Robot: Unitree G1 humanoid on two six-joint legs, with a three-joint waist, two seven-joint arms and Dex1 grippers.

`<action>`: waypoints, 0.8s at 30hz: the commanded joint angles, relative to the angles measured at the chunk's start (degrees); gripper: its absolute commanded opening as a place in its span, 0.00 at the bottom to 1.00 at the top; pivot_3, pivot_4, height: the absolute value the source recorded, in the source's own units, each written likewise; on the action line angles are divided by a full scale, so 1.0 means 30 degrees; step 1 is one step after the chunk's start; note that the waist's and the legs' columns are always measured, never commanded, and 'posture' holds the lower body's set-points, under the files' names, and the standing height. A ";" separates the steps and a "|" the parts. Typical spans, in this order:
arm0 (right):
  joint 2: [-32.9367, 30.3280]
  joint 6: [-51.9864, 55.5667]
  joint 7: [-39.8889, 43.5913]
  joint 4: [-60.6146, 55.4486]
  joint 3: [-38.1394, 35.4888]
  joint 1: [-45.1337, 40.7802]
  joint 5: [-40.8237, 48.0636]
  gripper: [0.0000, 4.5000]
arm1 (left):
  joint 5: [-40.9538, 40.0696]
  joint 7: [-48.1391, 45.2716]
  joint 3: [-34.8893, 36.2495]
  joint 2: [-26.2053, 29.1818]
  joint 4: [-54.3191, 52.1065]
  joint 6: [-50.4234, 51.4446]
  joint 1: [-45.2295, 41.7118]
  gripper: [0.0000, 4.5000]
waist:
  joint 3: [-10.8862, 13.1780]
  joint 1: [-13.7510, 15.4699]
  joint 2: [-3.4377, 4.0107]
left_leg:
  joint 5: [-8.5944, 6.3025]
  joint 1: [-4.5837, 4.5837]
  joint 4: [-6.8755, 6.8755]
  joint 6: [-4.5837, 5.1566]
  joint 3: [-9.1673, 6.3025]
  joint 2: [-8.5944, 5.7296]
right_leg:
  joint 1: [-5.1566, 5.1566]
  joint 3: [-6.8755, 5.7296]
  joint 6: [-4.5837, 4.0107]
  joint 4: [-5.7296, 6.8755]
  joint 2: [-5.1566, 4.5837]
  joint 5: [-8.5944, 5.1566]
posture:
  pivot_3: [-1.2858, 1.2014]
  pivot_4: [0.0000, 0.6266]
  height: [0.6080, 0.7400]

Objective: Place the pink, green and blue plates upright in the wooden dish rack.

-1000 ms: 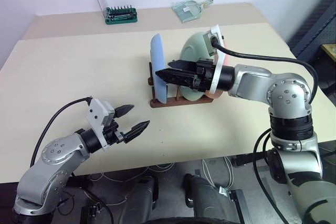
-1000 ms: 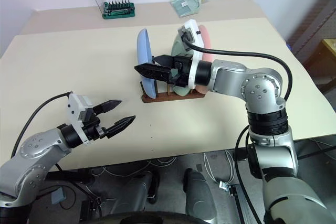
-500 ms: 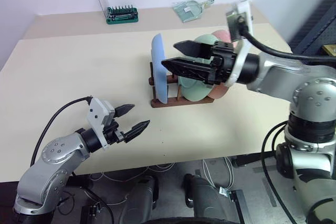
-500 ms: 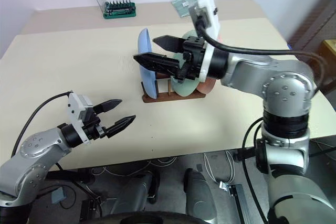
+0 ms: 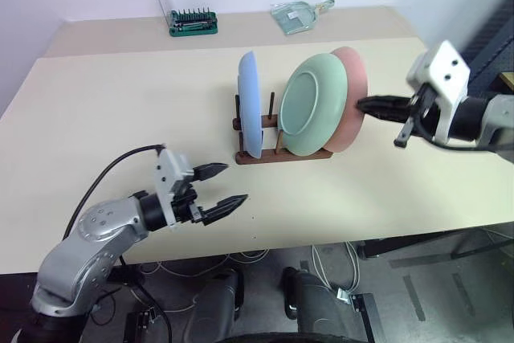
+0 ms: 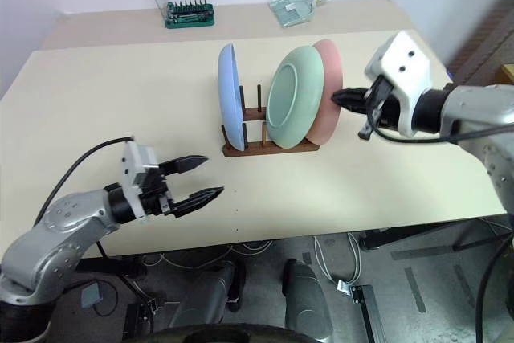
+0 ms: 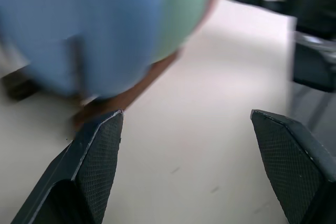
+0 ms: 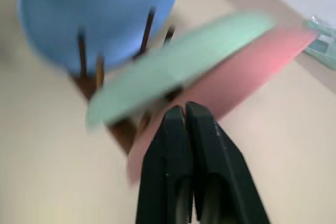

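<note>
The wooden dish rack [image 5: 277, 155] stands mid-table with three plates upright in it: the blue plate [image 5: 250, 106] on the left, the green plate [image 5: 313, 106] in the middle and the pink plate [image 5: 356, 94] leaning behind the green one. My right gripper [image 5: 361, 104] is shut and empty. Its tips point at the pink plate's right face, very close to it, and I cannot tell whether they touch. In the right wrist view the shut fingers [image 8: 184, 129] overlap the pink plate [image 8: 252, 66]. My left gripper [image 5: 234, 183] hovers open and empty near the table's front, left of the rack.
A green bit-set case [image 5: 193, 22] with its clear lid raised and a clear plastic scoop [image 5: 295, 15] lie along the table's far edge. The table's right edge [image 5: 482, 142] runs under my right arm.
My right gripper has pulled out from between the plates, swung to the right of the pink plate, rolled over and shut. My left gripper has shifted slightly right, still open.
</note>
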 commanded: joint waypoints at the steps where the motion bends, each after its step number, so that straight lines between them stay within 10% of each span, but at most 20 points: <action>1: -0.0292 -0.0950 0.0305 -0.1141 0.0095 0.0549 -0.1676 0.01 | -0.0184 -0.0472 -0.0373 0.0031 -0.0136 -0.0119 -0.0555 0.89 | -0.0004 -0.0045 0.0005 | 0.0000 0.0011 -0.0007 0.0001 0.0019 0.0007 | -0.0002 0.0002 0.0004 0.0006 -0.0003 0.0003 | 0.52 0.24 1.00; 24: 0.2602 -0.0566 0.1218 -0.1602 0.1995 -0.1149 -0.3587 0.01 | -0.0397 0.0393 -0.0241 -0.0361 -0.0674 -0.0009 0.0083 0.89 | -0.0006 0.0142 -0.0002 | -0.0019 0.0005 0.0033 0.0035 0.0083 0.0014 | -0.0006 0.0013 0.0029 0.0007 -0.0013 0.0021 | 0.52 0.24 1.00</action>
